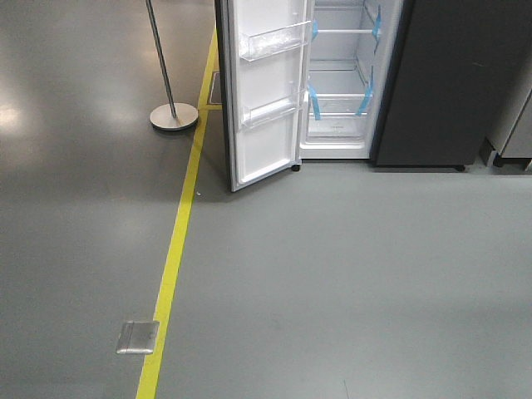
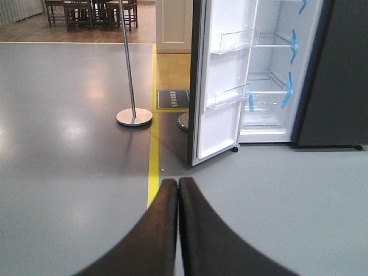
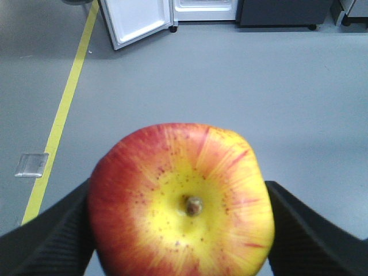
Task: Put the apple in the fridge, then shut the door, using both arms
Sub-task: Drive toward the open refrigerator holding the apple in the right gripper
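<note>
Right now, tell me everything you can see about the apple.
The apple is round, streaky red fading to a speckled yellow patch around its short brown stem, which faces the wrist camera. Its skin looks smooth. The right gripper clamps it from both sides, above the grey floor, well short of the open fridge.

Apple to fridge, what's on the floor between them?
Only bare grey floor lies between apple and fridge, per the right wrist view; the yellow line runs off to the left.
</note>
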`<state>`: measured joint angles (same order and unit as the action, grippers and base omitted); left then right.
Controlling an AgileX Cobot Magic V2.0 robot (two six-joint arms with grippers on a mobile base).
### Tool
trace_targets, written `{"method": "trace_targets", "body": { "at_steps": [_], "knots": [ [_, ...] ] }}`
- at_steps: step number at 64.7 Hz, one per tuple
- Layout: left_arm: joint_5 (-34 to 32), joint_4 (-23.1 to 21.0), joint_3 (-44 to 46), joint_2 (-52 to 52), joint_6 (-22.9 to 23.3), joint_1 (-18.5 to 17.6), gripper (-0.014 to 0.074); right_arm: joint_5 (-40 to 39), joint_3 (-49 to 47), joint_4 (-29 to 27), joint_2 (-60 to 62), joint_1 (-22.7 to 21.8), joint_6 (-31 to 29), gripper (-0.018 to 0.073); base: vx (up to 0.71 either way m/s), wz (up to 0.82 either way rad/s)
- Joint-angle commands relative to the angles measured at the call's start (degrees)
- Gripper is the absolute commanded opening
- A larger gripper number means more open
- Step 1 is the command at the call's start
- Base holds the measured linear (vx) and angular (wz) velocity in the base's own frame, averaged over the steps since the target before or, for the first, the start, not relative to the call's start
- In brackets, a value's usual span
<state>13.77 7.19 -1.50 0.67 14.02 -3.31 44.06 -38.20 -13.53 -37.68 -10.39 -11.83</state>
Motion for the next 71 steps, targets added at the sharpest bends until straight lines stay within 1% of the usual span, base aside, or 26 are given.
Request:
{"method": "trace_targets", "body": {
  "at_steps": [1,71],
  "knots": [
    [-4.0,-0.3,-1.2,0.8,0.0,0.1,-0.0006,-4.0,-1.7,-0.5,-0.1,-0.2,-0.1,0.0246,0.2,0.01],
    [-4.0,-0.3,-1.2,0.8,0.0,0.1,-0.0006,-4.0,-1.7,-0.5,-0.1,-0.2,-0.1,0.0246,0.2,0.0]
  ]
}}
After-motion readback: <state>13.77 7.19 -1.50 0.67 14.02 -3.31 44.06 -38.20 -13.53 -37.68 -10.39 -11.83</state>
